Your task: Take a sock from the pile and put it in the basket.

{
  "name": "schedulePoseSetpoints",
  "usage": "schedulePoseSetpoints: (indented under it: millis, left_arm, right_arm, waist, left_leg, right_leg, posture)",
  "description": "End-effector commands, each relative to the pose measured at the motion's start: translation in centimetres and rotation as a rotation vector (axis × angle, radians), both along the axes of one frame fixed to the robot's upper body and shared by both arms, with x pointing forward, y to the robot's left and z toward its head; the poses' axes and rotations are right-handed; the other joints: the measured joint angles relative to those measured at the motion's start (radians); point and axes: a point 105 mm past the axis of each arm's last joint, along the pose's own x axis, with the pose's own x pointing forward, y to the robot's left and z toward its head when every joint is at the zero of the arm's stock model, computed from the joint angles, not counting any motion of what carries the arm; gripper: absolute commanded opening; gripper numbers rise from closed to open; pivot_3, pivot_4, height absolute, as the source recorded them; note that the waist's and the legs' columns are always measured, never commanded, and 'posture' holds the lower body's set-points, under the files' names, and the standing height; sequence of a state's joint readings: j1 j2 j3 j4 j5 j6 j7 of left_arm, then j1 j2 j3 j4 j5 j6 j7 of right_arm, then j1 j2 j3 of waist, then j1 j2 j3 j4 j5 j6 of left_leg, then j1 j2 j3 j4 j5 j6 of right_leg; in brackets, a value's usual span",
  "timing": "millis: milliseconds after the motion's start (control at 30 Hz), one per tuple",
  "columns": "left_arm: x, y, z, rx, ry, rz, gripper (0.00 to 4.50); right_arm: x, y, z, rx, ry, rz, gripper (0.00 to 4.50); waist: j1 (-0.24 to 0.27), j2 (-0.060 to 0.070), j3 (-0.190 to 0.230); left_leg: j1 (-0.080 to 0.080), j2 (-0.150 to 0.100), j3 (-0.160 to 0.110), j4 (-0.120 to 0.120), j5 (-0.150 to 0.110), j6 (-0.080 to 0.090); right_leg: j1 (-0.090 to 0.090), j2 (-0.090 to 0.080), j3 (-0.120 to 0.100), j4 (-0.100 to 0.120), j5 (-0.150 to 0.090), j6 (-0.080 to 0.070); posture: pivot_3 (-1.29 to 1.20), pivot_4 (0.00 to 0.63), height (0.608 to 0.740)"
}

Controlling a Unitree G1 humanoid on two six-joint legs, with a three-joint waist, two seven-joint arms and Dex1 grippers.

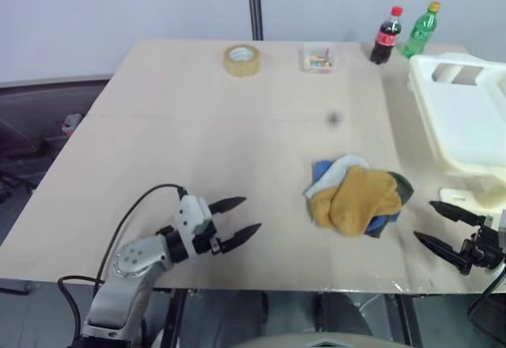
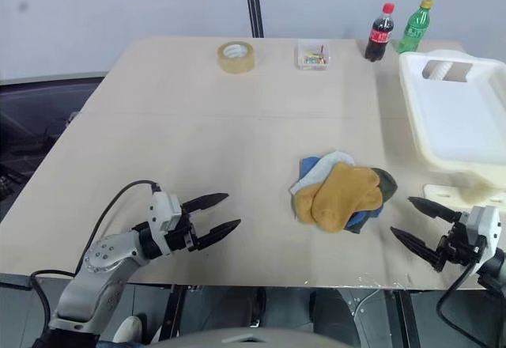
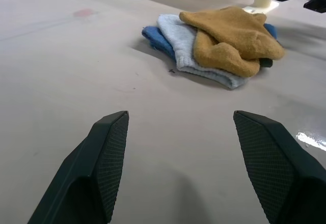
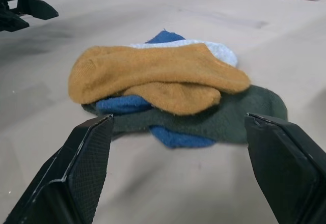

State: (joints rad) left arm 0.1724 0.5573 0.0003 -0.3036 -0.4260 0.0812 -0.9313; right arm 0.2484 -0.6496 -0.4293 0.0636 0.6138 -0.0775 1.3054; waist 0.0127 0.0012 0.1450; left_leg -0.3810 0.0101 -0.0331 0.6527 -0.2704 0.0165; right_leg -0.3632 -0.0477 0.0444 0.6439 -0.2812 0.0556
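Sock (image 4: 153, 71) atop pile (image 4: 178, 117), just ahead of right gripper (image 2: 419, 225), fingers wide apart, empty. Drop over its near edge, pinch top layer only, then carry toward basket (image 2: 411, 111).

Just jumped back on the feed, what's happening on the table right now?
Nothing is picked up yet. The pile of socks lies on the table between the two grippers, with the mustard sock on top. The left gripper and the right gripper both hang open and empty, pointing in at the pile from either side without touching it. The basket sits at the table's right edge.
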Motion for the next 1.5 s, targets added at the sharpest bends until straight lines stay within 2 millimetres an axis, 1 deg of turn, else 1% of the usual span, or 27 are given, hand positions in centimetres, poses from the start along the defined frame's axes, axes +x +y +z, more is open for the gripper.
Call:
schedulePoseSetpoints:
  millis: [33,100,167,367,433,600,833,933,1033,1067,1133,1200,1300,1367,1433,1500]
  left_arm:
    - [0.1,-1.4,1.1,-0.008,-0.056,-0.03,3.49]
    - [0.5,-2.3,0.8,0.016,-0.059,-0.028,3.49]
    - [0.7,-2.9,0.7,0.031,-0.069,-0.034,3.49]
    - [1.4,-5.0,0.9,0.033,-0.102,-0.085,3.49]
    - [1.8,-5.3,0.9,0.032,-0.103,-0.088,3.49]
    - [1.9,-5.1,0.9,0.014,-0.101,-0.097,3.49]
    - [1.3,-4.3,0.8,-0.001,-0.077,-0.123,3.49]
    - [0.8,-3.4,1.0,-0.023,-0.059,-0.143,3.49]
    - [0.9,-2.1,1.1,-0.019,-0.07,-0.113,3.49]
    - [0.7,-1.6,1.1,-0.018,-0.066,-0.112,3.49]
    - [0.1,-0.3,1.1,-0.011,-0.053,-0.112,3.49]
    - [-0.1,0.3,1.2,-0.006,-0.047,-0.112,3.49]
    - [-0.4,1.0,1.3,-0.005,-0.038,-0.118,3.49]
    - [-0.4,1.5,1.6,-0.024,-0.033,-0.116,3.49]
    - [-0.5,1.8,1.8,-0.032,-0.032,-0.114,3.49]
    - [-0.6,1.8,1.8,-0.034,-0.033,-0.112,3.49]
  right_arm:
    - [0.0,-0.3,0.4,-0.001,-0.021,0.002,4.22]
    - [-0.2,-0.2,0.3,-0.004,-0.015,0.01,4.22]
    - [-0.2,-0.2,0.4,-0.005,-0.017,0.012,4.22]
    - [-0.5,-0.3,0.5,-0.01,-0.021,0.011,4.22]
    - [-0.7,-0.3,0.5,-0.013,-0.022,0.009,4.22]
    - [-1.3,-0.9,0.3,-0.023,-0.019,-0.025,4.22]
    - [-1.5,-1.1,0.3,-0.026,-0.023,-0.033,4.22]
    - [-1.3,-1.0,0.4,-0.03,-0.025,-0.033,4.22]
    - [-0.7,-1.3,0.0,-0.041,0.002,-0.084,4.22]
    - [-0.7,-1.1,0.0,-0.04,0.002,-0.075,4.22]
    - [-1.1,-0.5,0.3,-0.019,0.007,-0.037,4.22]
    - [-1.2,-0.1,0.7,-0.006,0.012,-0.019,4.22]
    - [-1.3,1.9,2.1,-0.013,-0.005,0.061,4.22]
    - [-0.9,4.4,3.3,-0.045,-0.078,0.146,4.22]
    - [-0.2,6.4,4.0,-0.062,-0.117,0.175,4.22]
    - [0.1,7.6,4.2,-0.072,-0.119,0.187,4.22]
  waist:
    - [0.001,0.0,0.0]
    - [0.002,0.0,0.0]
    - [0.0,0.0,0.0]
    - [-0.002,0.0,0.0]
    - [-0.001,0.0,0.0]
    - [-0.003,0.0,0.0]
    - [-0.002,0.0,0.0]
    - [-0.004,0.0,0.0]
    - [-0.004,0.0,0.0]
    - [-0.003,0.0,0.0]
    - [-0.003,0.0,0.0]
    - [-0.002,0.0,0.0]
    - [-0.002,0.001,0.001]
    - [-0.003,0.001,0.001]
    - [-0.007,0.0,0.002]
    - [-0.008,0.0,0.002]
  left_leg:
    - [0.0,0.0,0.0,0.0,0.0,0.0]
    - [0.0,0.0,0.0,0.0,0.0,0.0]
    - [0.0,-0.001,0.0,0.0,0.0,0.0]
    - [0.0,0.0,0.0,0.0,0.0,0.0]
    - [0.0,0.0,0.0,0.0,0.0,0.0]
    - [0.0,0.0,0.0,0.0,0.0,0.0]
    - [0.001,0.0,0.0,0.0,0.0,0.0]
    - [0.0,0.0,0.0,0.0,0.0,0.0]
    - [0.0,0.0,0.0,0.0,0.0,0.0]
    - [0.0,0.0,0.0,0.0,0.0,0.0]
    - [0.001,0.0,0.0,0.0,0.0,0.0]
    - [0.001,0.0,0.0,0.0,0.0,0.0]
    - [0.0,0.0,0.0,0.0,0.0,0.0]
    - [0.0,0.0,0.0,0.0,0.0,0.0]
    - [0.001,0.001,0.0,0.0,0.0,0.0]
    - [0.001,0.001,-0.001,0.0,0.0,0.0]
  right_leg:
    - [0.0,0.0,0.0,0.0,0.0,0.0]
    - [0.0,0.0,0.0,0.0,0.0,0.0]
    - [0.0,0.0,0.0,0.0,0.0,0.0]
    - [0.0,0.001,0.0,0.001,0.0,0.0]
    - [0.0,0.001,0.0,0.001,0.0,0.0]
    - [0.0,0.001,0.0,0.001,0.0,0.0]
    - [0.0,0.001,0.0,0.001,0.0,0.001]
    - [0.0,0.001,0.0,0.001,0.0,0.0]
    - [0.0,0.001,0.0,0.001,0.0,0.0]
    - [0.0,0.001,0.0,0.001,0.0,0.0]
    - [0.0,0.001,0.0,0.001,0.0,0.0]
    - [0.0,0.001,0.0,0.001,0.0,0.0]
    - [0.0,0.0,0.0,0.001,0.0,0.0]
    - [0.0,0.0,0.0,0.001,0.0,0.0]
    - [0.0,0.001,0.0,0.001,0.0,0.0]
    - [0.0,0.001,0.0,0.001,0.0,0.0]
  posture:
    - [0.0,0.15,0.74]
    - [0.0,0.15,0.74]
    - [0.0,0.15,0.74]
    - [0.0,0.15,0.74]
    - [0.0,0.15,0.74]
    - [0.0,0.15,0.74]
    - [0.0,0.15,0.74]
    - [0.0,0.15,0.74]
    - [0.0,0.15,0.74]
    - [0.0,0.15,0.74]
    - [0.0,0.15,0.74]
    - [0.0,0.15,0.74]
    - [0.0,0.15,0.74]
    - [0.0,0.15,0.74]
    - [0.0,0.15,0.74]
    - [0.0,0.15,0.74]
